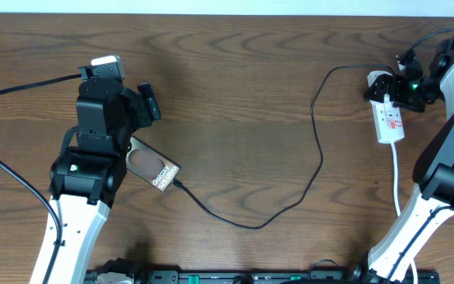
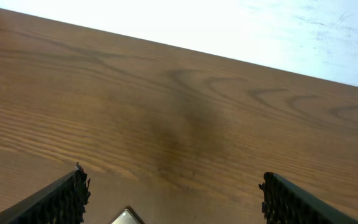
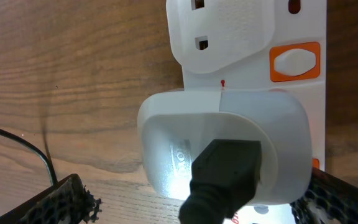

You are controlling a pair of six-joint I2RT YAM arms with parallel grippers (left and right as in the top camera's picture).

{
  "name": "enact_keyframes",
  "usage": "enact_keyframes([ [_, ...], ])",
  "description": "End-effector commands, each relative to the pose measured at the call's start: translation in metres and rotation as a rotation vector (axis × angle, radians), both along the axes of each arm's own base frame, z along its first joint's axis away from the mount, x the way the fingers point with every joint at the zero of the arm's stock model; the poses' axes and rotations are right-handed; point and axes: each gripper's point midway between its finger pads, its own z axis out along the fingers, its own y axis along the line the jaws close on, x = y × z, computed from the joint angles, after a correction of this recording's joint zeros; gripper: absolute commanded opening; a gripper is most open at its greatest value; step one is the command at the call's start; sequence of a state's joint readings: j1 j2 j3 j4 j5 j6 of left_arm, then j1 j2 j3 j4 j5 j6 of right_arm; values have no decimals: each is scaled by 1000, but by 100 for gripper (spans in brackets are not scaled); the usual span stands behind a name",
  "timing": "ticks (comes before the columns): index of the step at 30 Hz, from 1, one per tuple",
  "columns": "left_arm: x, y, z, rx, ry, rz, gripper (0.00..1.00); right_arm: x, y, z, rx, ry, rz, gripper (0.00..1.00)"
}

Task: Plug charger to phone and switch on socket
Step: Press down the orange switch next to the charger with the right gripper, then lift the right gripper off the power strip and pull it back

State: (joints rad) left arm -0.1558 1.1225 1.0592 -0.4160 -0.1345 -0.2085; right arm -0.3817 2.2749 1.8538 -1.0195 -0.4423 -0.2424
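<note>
The phone (image 1: 154,170) lies flat at the left, its "Galaxy" lettering showing, partly under my left arm. Only its corner (image 2: 126,218) shows in the left wrist view. My left gripper (image 1: 142,110) (image 2: 173,199) is open and empty, just beyond the phone's far end. The charger's black cable (image 1: 320,150) runs from the phone's near end across the table to the white adapter (image 1: 378,80) (image 3: 222,137), which sits in the socket strip (image 1: 390,118) (image 3: 303,25). My right gripper (image 1: 391,88) (image 3: 197,208) is open, with a finger on each side of the adapter. An orange switch (image 3: 295,62) lies beside the adapter.
The strip's white cord (image 1: 396,177) runs towards the front past the right arm's base. A second outlet (image 3: 219,28) lies beyond the adapter. The table's far edge (image 2: 229,56) meets a white wall.
</note>
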Motion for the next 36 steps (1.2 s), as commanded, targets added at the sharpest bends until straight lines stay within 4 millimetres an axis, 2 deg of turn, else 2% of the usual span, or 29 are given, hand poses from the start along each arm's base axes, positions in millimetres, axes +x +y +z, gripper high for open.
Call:
enact_keyframes([
  [1,1,1,8,15,-16,4,86,-20,52,-28,214,103,24,99],
  [5,1,1,8,14,-15,4,86,-18,47,-26,201,90,17,99],
  [11,1,1,8,14,-15,4,86,-13,9,-22,75,116,-103,99],
  [15,1,1,8,14,-15,4,86,-10,-12,-5,33,97,-136,99],
  [23,1,1,8,14,-15,4,86,0,-48,58,-96,25,-204,99],
  [25,1,1,8,14,-15,4,86,0,-50,78,-120,-1,-214,99],
  [28,1,1,8,14,-15,4,86,-3,-45,108,-125,-40,-240,99],
  [33,1,1,8,14,-15,4,86,-32,-25,163,-55,-9,-435,99],
  [35,1,1,8,14,-15,4,86,-39,-14,190,-60,-59,-432,99],
  [36,1,1,8,14,-15,4,86,-40,-12,195,-60,-71,-431,99],
])
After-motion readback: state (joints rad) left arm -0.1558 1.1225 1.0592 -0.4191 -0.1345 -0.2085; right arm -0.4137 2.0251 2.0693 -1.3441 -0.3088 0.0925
